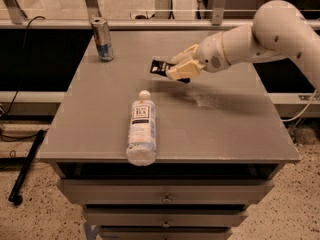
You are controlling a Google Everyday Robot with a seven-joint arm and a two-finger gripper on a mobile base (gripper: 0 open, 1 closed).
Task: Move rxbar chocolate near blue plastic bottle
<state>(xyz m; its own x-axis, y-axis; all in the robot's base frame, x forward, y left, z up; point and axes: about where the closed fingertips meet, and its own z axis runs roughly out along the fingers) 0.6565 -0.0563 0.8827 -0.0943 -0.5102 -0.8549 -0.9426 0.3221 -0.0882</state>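
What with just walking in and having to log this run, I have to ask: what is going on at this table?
A robot arm extends in from the right, and its gripper is shut on a small black chocolate bar, held in the air above the grey table. A bottle lies on its side near the front edge, cap toward the bar. A can stands upright at the back left corner. The bar is not yet set down.
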